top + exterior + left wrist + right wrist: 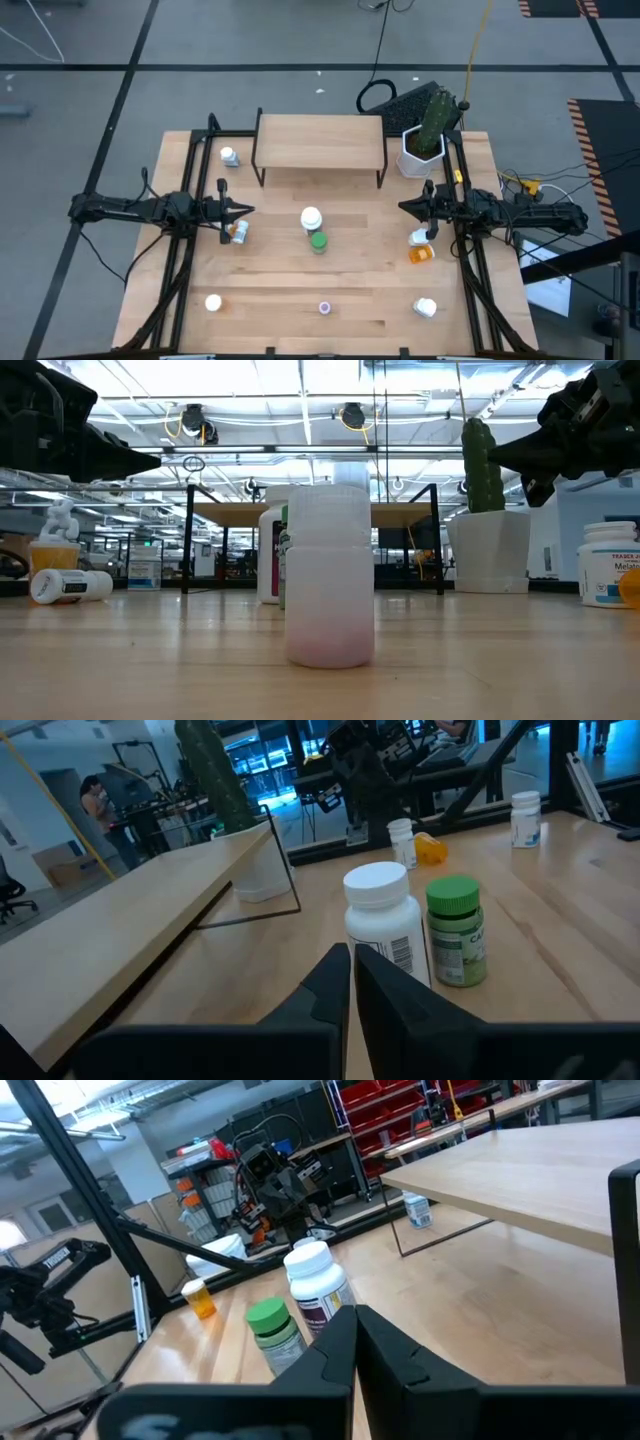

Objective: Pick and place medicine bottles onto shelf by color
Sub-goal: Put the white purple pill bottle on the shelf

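Note:
The shelf [320,140], a light wood board on black legs, stands at the table's far middle with nothing on it. A white bottle [311,218] and a green bottle [318,241] stand upright side by side at the table's centre. More bottles are scattered: white [229,156] by the shelf's left end, orange [238,231] under my left gripper, orange [422,254] and white [419,238] under my right gripper, and three [325,307] along the near edge. My left gripper [245,209] hovers shut to the left of the centre pair. My right gripper [405,207] hovers shut to their right.
A white hexagonal planter with a cactus [423,150] stands beside the shelf's right end. Black arm frames run along the table's left and right sides. In the low view a pale bottle [330,575] stands close in front. Bare wood lies between the centre bottles and the shelf.

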Robot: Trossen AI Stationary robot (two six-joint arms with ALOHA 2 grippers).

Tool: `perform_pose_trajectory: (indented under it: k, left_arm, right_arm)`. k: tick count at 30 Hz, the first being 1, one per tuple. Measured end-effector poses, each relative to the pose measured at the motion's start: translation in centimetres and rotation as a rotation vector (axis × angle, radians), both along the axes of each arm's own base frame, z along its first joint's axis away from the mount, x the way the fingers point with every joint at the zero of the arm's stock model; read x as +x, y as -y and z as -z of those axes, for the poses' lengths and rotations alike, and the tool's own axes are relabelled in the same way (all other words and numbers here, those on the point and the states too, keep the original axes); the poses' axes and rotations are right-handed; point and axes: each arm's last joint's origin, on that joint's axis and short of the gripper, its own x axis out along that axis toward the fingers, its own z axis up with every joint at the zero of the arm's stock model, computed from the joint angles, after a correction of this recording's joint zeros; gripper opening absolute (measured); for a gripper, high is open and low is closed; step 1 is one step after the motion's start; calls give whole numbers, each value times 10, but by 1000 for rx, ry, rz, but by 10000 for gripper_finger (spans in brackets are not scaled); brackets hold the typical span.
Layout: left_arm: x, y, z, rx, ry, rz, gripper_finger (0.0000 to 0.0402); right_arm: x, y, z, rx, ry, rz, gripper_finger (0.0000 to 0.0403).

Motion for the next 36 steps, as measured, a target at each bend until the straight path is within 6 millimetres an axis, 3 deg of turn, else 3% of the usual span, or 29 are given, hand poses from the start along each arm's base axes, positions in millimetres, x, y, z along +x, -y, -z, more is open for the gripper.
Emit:
perform_pose_trajectory:
  k: [6,9,12,15,22,25,32,36]
  left_arm:
    - [0,0,0,0,-1,0,21]
    - [0,0,0,0,0,0,21]
    - [0,0,0,0,0,0,21]
    - [0,0,0,46,-5,-7,21]
    - [0,0,-2,82,15,-9,21]
    - [0,0,-9,89,88,-12,21]
    - [-2,-1,-27,79,268,-21,21]
    - [-4,-1,-33,29,340,-19,21]
  right_arm:
    - [-1,4,-14,-175,111,144,3]
    - [3,5,-15,-205,95,136,24]
    - [12,4,-6,-209,-13,94,65]
    - [23,5,-11,-223,-20,95,119]
    - [48,7,-25,-292,155,184,219]
    - [71,10,-34,-307,100,178,234]
    - [153,22,-50,-420,-251,1,238]
    - [189,32,-55,-435,-284,-130,238]
